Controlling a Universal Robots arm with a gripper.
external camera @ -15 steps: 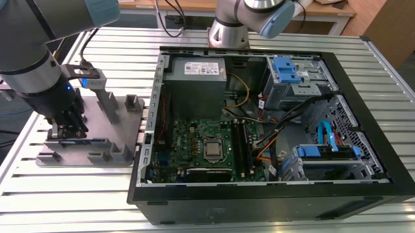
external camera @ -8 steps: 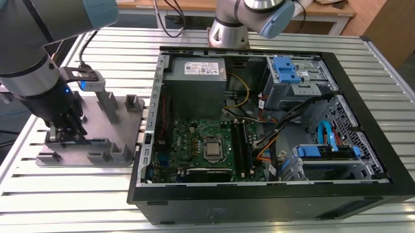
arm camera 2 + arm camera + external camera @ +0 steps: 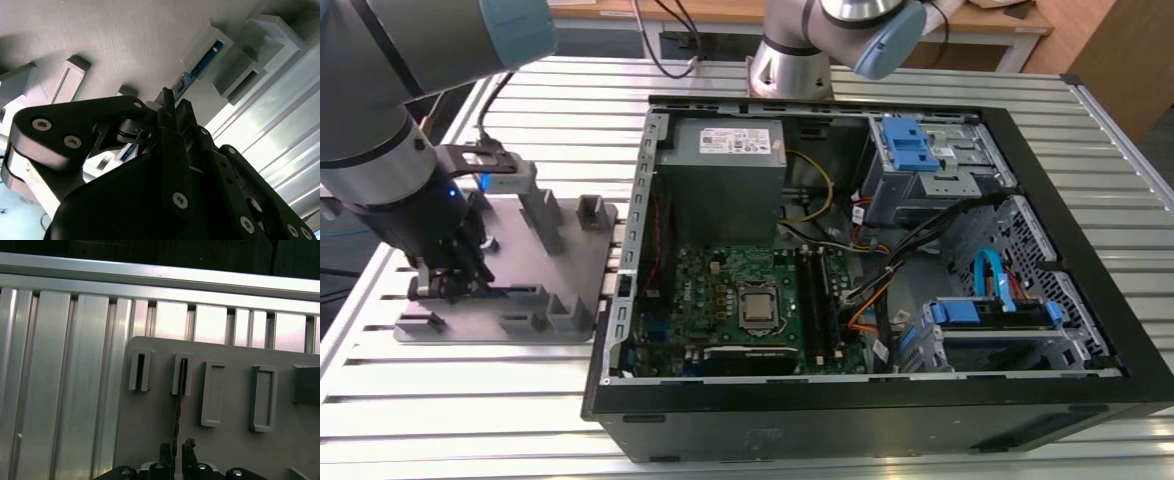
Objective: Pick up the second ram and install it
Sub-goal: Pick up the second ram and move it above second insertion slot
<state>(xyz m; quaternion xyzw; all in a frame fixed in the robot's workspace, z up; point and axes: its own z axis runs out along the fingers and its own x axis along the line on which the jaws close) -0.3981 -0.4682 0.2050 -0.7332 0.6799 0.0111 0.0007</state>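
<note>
Second ram: the second ram (image 3: pixel 176 412) stands on its long edge in the grey fixture block (image 3: pixel 230 450), well apart from the computer case (image 3: pixel 854 405).
Long axis: it runs along the block, in line with the bench slats. One end sits in a slotted post and the other end in another, with my gripper (image 3: pixel 176 450) at the middle.
Facing: in the first wrist view I see it edge-on, as a thin dark line. In the second wrist view its bluish label (image 3: pixel 200 65) shows inside the slot.
Gripper: it is down at the block's near corner (image 3: pixel 447 288), astride the ram. It is not yet clamped on it.
Surface: a bench (image 3: pixel 454 400) of ribbed aluminium slats carries the block and the open case. The motherboard (image 3: pixel 720 290) is exposed.
Room: a wooden table (image 3: pixel 720 10) and another arm's base (image 3: pixel 790 70) stand behind.
</note>
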